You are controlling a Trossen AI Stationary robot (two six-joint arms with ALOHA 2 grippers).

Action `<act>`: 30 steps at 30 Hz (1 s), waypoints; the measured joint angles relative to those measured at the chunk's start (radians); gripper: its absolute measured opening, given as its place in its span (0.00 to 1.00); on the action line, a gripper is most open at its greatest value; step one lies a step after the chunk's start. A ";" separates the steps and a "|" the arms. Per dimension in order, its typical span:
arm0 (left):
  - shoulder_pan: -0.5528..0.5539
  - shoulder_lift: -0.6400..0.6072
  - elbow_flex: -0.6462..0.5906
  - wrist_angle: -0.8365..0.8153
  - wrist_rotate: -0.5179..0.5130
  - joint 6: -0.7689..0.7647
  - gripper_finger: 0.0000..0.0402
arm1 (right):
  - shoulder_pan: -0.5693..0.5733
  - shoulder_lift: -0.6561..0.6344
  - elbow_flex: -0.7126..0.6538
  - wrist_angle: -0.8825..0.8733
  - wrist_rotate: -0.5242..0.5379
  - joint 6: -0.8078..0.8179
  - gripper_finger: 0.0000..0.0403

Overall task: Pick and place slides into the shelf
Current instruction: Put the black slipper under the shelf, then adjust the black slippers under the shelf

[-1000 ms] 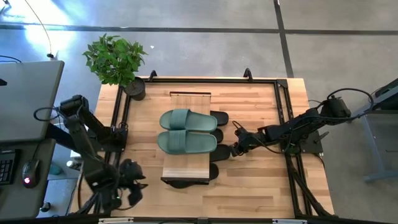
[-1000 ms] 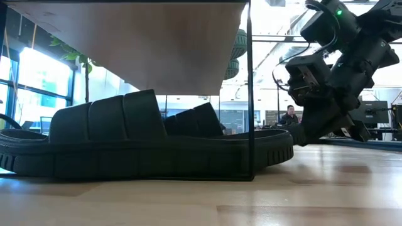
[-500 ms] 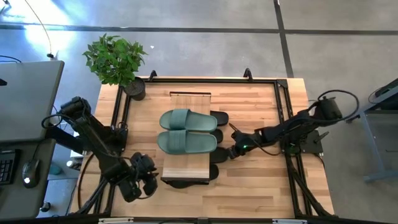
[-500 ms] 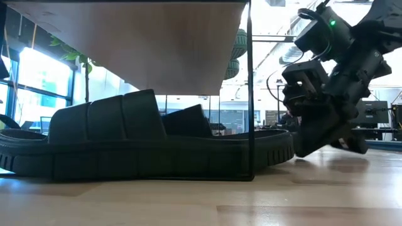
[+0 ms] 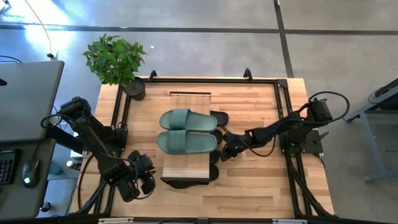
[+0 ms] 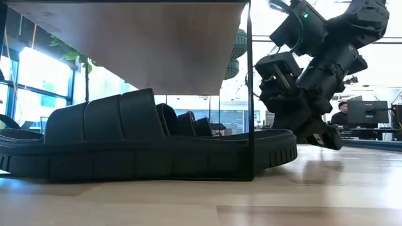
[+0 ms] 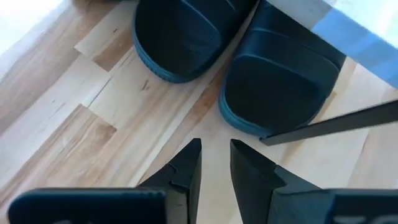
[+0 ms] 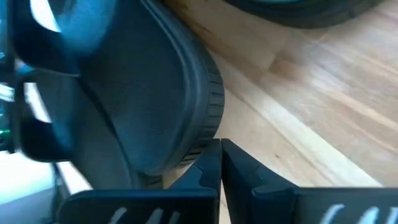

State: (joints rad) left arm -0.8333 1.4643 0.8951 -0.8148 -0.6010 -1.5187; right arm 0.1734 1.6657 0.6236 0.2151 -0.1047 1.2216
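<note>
The shelf (image 5: 189,99) stands mid-table with the green slides (image 5: 186,130) lying soles down on its plank. Black slides lie on the table under it; their ends (image 5: 219,117) stick out on the right side. My right gripper (image 5: 222,149) is shut at one of those ends, also seen from the low view (image 6: 323,135). My left gripper (image 5: 148,178) hovers at the shelf's near left corner. In its wrist view its fingers (image 7: 214,155) stand narrowly open with nothing between them, short of two black slide ends (image 7: 280,81). My right gripper sets its shut fingertips (image 8: 219,149) against the ribbed sole rim (image 8: 208,118) at the end of a black slide. It comes slanting down from the table's right. The slide lies flat on the table, mostly under the shelf.
A potted plant (image 5: 115,62) stands at the far left corner. Black frame rails (image 5: 283,112) run along the table's sides. Bare wood lies open at the near right (image 5: 255,186). A person sits at a screen in the room behind (image 6: 342,113).
My right gripper has moved toward the table's left, up to the shelf, and stayed shut. A black slide behind the nearest one has slid farther under the shelf. My left gripper has moved down and toward the shelf's near left corner.
</note>
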 joint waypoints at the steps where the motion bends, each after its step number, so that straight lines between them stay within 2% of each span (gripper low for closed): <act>1: 0.000 0.000 0.000 -0.001 -0.001 0.000 0.17 | 0.000 0.000 0.005 -0.014 0.001 -0.005 0.00; 8: 0.000 0.000 0.000 -0.006 -0.011 0.003 0.14 | 0.007 -0.002 0.010 -0.039 0.005 0.009 0.00; 13: 0.000 0.000 0.000 -0.006 -0.020 0.003 0.14 | 0.032 -0.023 0.010 -0.067 0.054 0.028 0.00; 19: -0.028 0.000 0.002 0.024 -0.016 0.003 0.14 | 0.087 -0.136 0.010 -0.253 0.133 0.035 0.00; 26: -0.158 0.000 0.005 0.299 -0.032 0.059 0.14 | 0.181 -0.255 0.010 -0.383 0.185 -0.008 0.00; 30: -0.161 0.039 0.007 0.476 -0.021 0.137 0.14 | 0.227 -0.260 0.010 -0.385 0.221 -0.078 0.00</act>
State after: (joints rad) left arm -0.9943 1.5035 0.9020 -0.3384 -0.6223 -1.3814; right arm 0.4007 1.4056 0.6334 -0.1703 0.1162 1.1436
